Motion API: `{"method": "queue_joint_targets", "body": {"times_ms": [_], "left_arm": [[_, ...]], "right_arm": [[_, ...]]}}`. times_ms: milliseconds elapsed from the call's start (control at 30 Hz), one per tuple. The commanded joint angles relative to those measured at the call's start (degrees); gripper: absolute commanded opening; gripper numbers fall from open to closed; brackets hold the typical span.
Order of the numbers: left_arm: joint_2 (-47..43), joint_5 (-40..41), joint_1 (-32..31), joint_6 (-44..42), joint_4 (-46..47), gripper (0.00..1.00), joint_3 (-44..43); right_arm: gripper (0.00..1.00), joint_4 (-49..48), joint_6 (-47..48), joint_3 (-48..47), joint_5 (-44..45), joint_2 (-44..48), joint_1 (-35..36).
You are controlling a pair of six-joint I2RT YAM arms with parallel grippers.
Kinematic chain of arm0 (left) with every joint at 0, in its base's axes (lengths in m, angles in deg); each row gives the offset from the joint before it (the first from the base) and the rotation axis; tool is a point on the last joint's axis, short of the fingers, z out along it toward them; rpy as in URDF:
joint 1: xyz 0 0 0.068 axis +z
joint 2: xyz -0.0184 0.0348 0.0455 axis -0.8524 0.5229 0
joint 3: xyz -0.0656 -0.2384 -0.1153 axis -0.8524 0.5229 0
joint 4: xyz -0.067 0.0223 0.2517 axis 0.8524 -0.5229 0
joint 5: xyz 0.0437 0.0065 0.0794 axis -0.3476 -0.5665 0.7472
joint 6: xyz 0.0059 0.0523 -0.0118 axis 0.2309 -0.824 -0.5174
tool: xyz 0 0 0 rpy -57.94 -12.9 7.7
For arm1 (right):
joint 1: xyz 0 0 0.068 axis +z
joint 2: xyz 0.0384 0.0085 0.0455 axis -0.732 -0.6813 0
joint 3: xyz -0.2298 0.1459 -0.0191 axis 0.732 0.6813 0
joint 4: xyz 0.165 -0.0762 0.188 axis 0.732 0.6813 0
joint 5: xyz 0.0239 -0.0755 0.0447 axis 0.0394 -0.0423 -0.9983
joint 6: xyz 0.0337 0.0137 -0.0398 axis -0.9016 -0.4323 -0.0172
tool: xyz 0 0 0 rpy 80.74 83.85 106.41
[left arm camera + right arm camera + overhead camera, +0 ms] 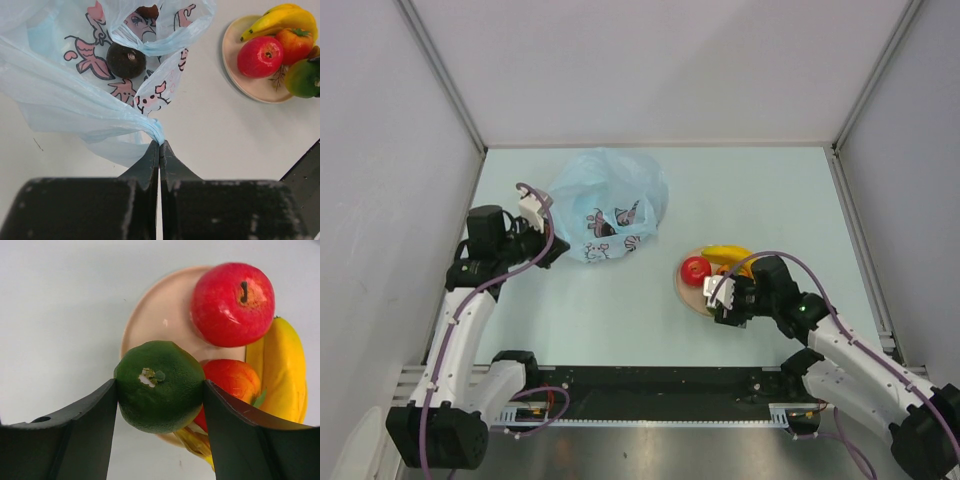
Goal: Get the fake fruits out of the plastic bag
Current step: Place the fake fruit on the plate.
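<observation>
Above the plate (160, 310), the right gripper (160, 387) is clasping the green fruit (165, 407) to deposit it, while the left gripper (160, 145) is pinching the plastic bag (75, 100) steady.

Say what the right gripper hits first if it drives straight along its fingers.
The right gripper is shut on the green fruit; straight ahead lies the plate rim beside the orange fruit. Probably plate first; depth unclear.

The crinkled translucent light-blue plastic bag (75, 100) runs off the left wrist view's upper left, a fold overlapping the round dark purple plastic fruit (125, 61) inside. The glossy round green plastic fruit (304, 77) is cut by that view's right edge; from above, the right gripper (720, 297) hides it.
</observation>
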Motion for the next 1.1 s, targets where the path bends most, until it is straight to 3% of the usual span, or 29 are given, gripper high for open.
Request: {"method": "queue_joint_targets", "body": {"times_ms": [0,367,467,533,667,867,933,967,1067], "left_arm": [[0.2,-1.7,0.5,0.8,2.8,0.00,-1.4],[-0.8,-1.7,2.2,0.8,2.4,0.00,0.0],[-1.5,-1.7,2.5,0.8,2.3,0.00,0.6],[-2.0,-1.8,2.7,0.8,2.5,0.00,1.0],[-2.0,-2.1,2.9,1.1,2.6,0.00,1.2],[-1.9,-2.2,3.0,1.3,3.0,0.00,1.0],[-1.7,-2.3,3.0,1.5,3.1,0.00,1.1],[-1.7,-2.3,3.0,1.6,3.2,0.00,1.0],[-1.5,-2.4,3.1,1.7,3.1,0.00,0.7]], "right_arm": [[0.51,-3.9,3.7,0.3,-3.7,-1.6,-3.6],[0.67,-3.4,4.5,2.7,-4.5,-2.0,-7.0],[0.92,-2.5,4.4,3.0,-3.5,-0.6,-7.0],[1.00,-1.6,3.8,2.9,-2.8,1.2,-7.1],[1.00,1.6,1.9,1.1,-3.2,5.7,-7.1],[1.00,2.6,-11.3,-4.5,-4.5,7.2,-6.8],[0.95,1.9,-14.7,-5.2,-4.5,5.8,-6.6],[0.90,1.3,-15.5,-5.3,-4.4,3.7,-6.4],[0.54,-0.1,-16.8,-5.3,-1.7,0.0,-5.9]]}}
